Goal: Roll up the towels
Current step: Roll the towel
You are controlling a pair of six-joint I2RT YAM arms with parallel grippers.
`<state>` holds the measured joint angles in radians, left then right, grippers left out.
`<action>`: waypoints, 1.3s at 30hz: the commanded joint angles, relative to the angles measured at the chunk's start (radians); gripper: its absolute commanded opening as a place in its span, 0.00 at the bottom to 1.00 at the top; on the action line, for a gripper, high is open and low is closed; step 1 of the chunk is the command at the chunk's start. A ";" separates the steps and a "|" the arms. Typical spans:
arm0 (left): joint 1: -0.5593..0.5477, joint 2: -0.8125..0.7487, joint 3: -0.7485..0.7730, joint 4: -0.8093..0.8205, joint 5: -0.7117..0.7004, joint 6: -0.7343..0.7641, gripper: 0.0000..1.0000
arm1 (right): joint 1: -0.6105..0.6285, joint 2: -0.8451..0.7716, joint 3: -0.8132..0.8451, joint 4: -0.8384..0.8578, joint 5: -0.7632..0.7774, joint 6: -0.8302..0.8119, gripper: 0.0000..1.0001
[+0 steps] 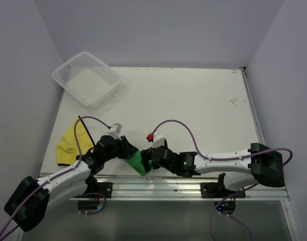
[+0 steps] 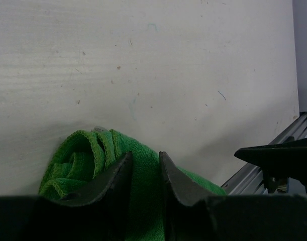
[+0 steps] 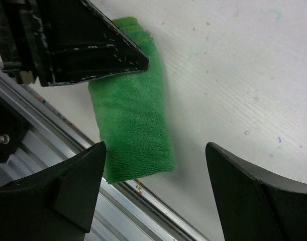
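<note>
Lying at the near edge of the table (image 1: 193,100), just beside the aluminium rail (image 1: 158,183), the green towel (image 3: 130,115) is a short roll. The left gripper (image 2: 144,156) has its fingers drawn close, pinching a fold of the green cloth. The right gripper (image 3: 156,146) is spread wide above the roll's other end, facing the left one. The yellow towel (image 1: 68,144) lies unrolled to the left, a cable crossing over it. The white basket (image 1: 85,79) sits at the far left corner, well apart.
</note>
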<state>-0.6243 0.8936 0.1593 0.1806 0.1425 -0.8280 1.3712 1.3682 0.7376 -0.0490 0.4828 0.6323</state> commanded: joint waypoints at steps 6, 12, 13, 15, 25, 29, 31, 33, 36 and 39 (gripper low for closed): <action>-0.008 -0.016 -0.066 -0.093 -0.021 -0.003 0.32 | -0.096 0.031 -0.113 0.242 -0.320 0.210 0.84; -0.009 -0.028 -0.081 -0.092 -0.021 -0.013 0.31 | -0.103 0.110 -0.124 0.284 -0.374 0.228 0.82; -0.008 -0.031 -0.084 -0.092 -0.021 -0.016 0.31 | -0.103 0.117 -0.126 0.302 -0.380 0.236 0.82; -0.009 -0.042 -0.090 -0.093 -0.024 -0.017 0.31 | -0.104 0.134 -0.135 0.328 -0.398 0.244 0.79; -0.009 -0.067 -0.093 -0.108 -0.032 -0.022 0.31 | -0.095 0.117 -0.139 0.292 -0.331 0.182 0.47; -0.008 -0.064 -0.041 -0.135 -0.047 -0.017 0.41 | -0.026 0.086 -0.090 0.201 -0.141 0.087 0.43; -0.009 -0.055 0.020 -0.177 -0.067 -0.002 0.47 | 0.032 0.091 -0.072 0.155 -0.032 0.047 0.42; -0.008 -0.035 0.066 -0.223 -0.095 0.013 0.55 | 0.063 0.107 -0.038 0.114 0.104 0.033 0.42; -0.006 0.011 0.175 -0.294 -0.135 0.056 0.72 | 0.109 0.156 0.012 0.069 0.255 0.012 0.41; -0.005 0.060 0.291 -0.394 -0.196 0.081 0.85 | 0.140 0.222 0.061 0.026 0.388 0.001 0.41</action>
<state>-0.6308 0.9237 0.3477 -0.0593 0.0463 -0.8047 1.4902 1.5478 0.7383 0.0574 0.6182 0.6746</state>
